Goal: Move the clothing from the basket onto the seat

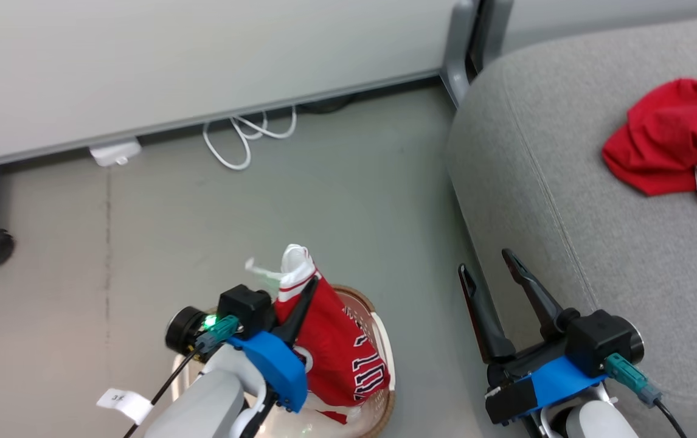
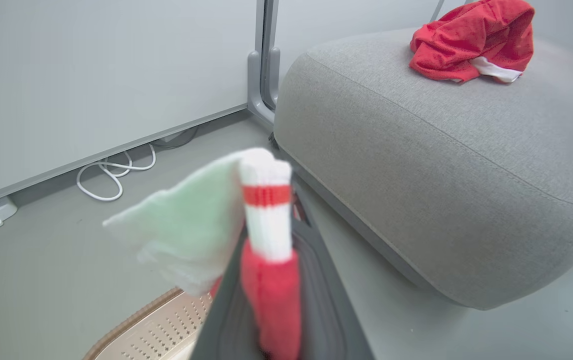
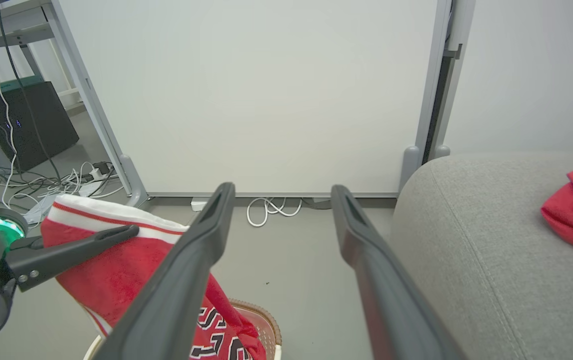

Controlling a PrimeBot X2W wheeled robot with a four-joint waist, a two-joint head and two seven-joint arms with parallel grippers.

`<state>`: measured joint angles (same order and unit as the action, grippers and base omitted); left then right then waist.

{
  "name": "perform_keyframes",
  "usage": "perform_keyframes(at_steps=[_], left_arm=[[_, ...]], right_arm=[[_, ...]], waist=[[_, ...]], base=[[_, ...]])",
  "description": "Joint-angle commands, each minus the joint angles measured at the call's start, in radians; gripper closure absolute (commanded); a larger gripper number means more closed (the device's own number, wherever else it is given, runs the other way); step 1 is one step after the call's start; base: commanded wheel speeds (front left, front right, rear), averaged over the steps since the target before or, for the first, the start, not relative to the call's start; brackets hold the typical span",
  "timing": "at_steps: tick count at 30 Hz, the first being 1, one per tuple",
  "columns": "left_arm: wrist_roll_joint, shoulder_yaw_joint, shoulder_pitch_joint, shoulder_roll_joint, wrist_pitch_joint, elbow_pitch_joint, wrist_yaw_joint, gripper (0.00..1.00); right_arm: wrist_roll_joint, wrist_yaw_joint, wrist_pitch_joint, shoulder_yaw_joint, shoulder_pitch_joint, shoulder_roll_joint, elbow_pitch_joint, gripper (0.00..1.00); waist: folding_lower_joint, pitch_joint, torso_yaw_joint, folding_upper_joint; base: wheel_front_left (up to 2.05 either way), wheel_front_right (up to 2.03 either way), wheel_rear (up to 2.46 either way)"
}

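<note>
My left pincer (image 1: 307, 291) is black on blue. The jersey (image 1: 336, 340) is red with white-edged black lettering and red-striped white trim; the basket (image 1: 364, 301) cream, brown-rimmed; the seat (image 1: 525, 182) grey.

floor strip (image 1: 427, 274) between basket (image 1: 365, 299) and seat (image 1: 537, 182) open. seat's near side free, red garment (image 1: 671, 140) hogs far right. dangling jersey (image 1: 330, 340) blocks basket mouth. partition leg (image 1: 459, 55) crowds seat's back corner.

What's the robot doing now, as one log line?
left gripper: shut on red lettered fabric jersey over cream perforated basket | right gripper: open, empty | grey fabric seat cushion: crumpled red white-banded garment
</note>
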<state>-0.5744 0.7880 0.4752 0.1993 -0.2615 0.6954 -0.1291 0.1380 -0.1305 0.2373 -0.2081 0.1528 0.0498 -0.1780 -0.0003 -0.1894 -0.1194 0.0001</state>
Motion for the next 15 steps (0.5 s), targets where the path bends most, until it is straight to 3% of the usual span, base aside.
perform_keyframes(at_steps=[1, 7, 15], left_arm=[[-0.015, 0.018, 0.021, -0.002, -0.005, -0.016, -0.002, 1.00], [-0.069, 0.115, 0.104, 0.003, 0.003, -0.060, -0.002, 1.00], [-0.129, 0.170, 0.229, -0.017, 0.020, -0.091, -0.002, 1.00]], right_arm=[[-0.004, 0.000, -0.007, -0.001, -0.018, 0.001, -0.001, 0.00], [-0.010, 0.000, -0.026, -0.007, -0.042, 0.001, 0.000, 0.00], [-0.012, 0.000, -0.047, -0.024, -0.058, 0.001, 0.006, 0.00]], waist=[[0.0003, 0.047, 0.038, -0.0001], [0.0003, 0.092, 0.067, -0.0001], [0.0003, 0.119, 0.090, -0.0001]], base=[[0.00, 0.00, 0.00], [0.00, 0.00, 0.00], [0.00, 0.00, 0.00]])
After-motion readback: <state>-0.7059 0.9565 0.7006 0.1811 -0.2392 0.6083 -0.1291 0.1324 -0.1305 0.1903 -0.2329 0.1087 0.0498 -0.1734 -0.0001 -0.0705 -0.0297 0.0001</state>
